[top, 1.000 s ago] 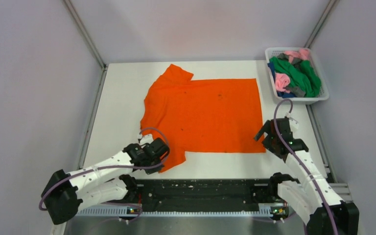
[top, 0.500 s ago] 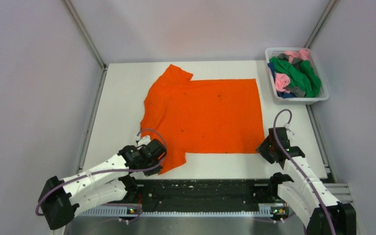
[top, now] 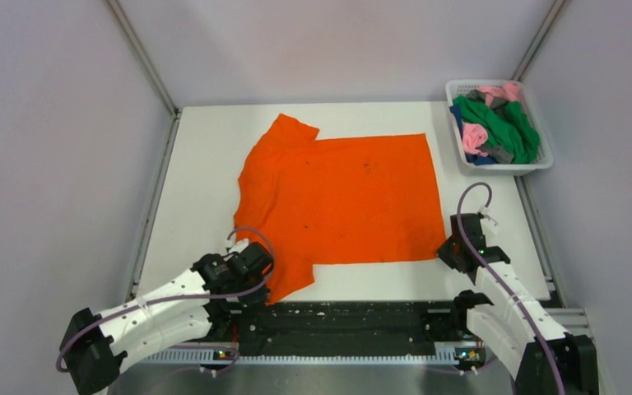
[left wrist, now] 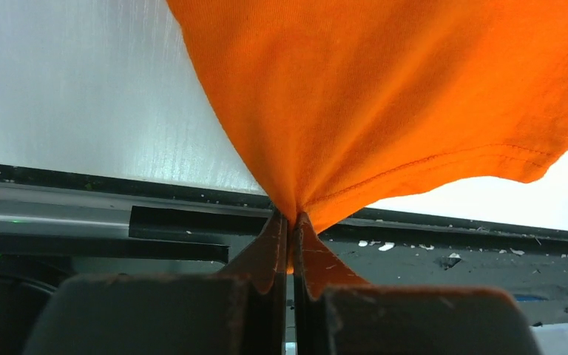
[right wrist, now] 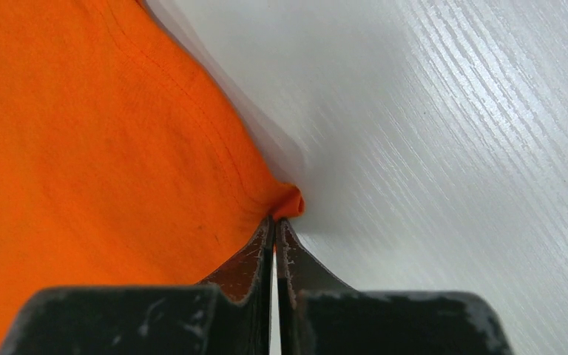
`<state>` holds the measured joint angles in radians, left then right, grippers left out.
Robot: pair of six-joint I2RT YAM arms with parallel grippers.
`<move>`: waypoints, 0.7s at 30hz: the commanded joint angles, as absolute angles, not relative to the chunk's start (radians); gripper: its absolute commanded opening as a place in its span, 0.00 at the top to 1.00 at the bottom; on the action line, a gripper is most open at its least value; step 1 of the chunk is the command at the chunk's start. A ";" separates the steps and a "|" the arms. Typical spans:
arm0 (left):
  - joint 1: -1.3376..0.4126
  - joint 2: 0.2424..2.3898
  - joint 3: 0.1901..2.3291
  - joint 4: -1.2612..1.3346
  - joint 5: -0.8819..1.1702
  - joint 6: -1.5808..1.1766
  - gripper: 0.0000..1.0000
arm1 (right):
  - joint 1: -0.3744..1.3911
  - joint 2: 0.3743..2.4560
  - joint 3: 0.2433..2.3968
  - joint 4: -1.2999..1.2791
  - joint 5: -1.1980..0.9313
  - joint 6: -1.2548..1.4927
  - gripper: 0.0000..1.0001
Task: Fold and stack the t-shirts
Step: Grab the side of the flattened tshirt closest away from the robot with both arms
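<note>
An orange t-shirt [top: 341, 197] lies spread flat on the white table [top: 197, 164], collar to the left, hem to the right. My left gripper [top: 257, 265] is shut on the near sleeve [left wrist: 384, 111], the cloth pinched between its fingers [left wrist: 266, 251] over the table's near edge. My right gripper [top: 451, 251] is shut on the near hem corner [right wrist: 287, 201], which bunches at its fingertips [right wrist: 307, 262]. More t-shirts [top: 498, 123], green, pink, blue and grey, sit crumpled in the basket.
A white mesh basket [top: 543, 156] stands at the far right corner of the table. A black rail [top: 346, 321] with both arm bases runs along the near edge. Grey walls enclose the table on three sides.
My right gripper came down onto the near hem corner and shut on it. My left arm pulled back, dragging the orange shirt slightly toward the near edge.
</note>
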<state>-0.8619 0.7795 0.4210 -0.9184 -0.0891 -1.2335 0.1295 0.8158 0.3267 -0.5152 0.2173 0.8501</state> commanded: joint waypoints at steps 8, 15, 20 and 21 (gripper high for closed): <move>-0.864 0.766 0.473 -0.720 -0.057 -1.210 1.00 | 0.124 0.790 0.375 -0.453 0.089 0.645 1.00; -0.812 0.873 0.636 -0.616 -0.078 -1.067 1.00 | 0.123 0.885 0.459 -0.425 0.005 0.599 1.00; -0.704 0.975 0.716 -0.511 -0.030 -0.973 1.00 | 0.123 0.914 0.525 -0.415 0.016 0.580 1.00; -0.661 0.995 0.731 -0.493 -0.019 -0.958 1.00 | 0.123 0.922 0.535 -0.411 0.011 0.577 1.00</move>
<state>-0.7567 0.9360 0.6621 -0.6216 -0.0475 -1.0622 0.1295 0.9028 0.4583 -0.4572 0.0280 0.6117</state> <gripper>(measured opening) 0.024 0.006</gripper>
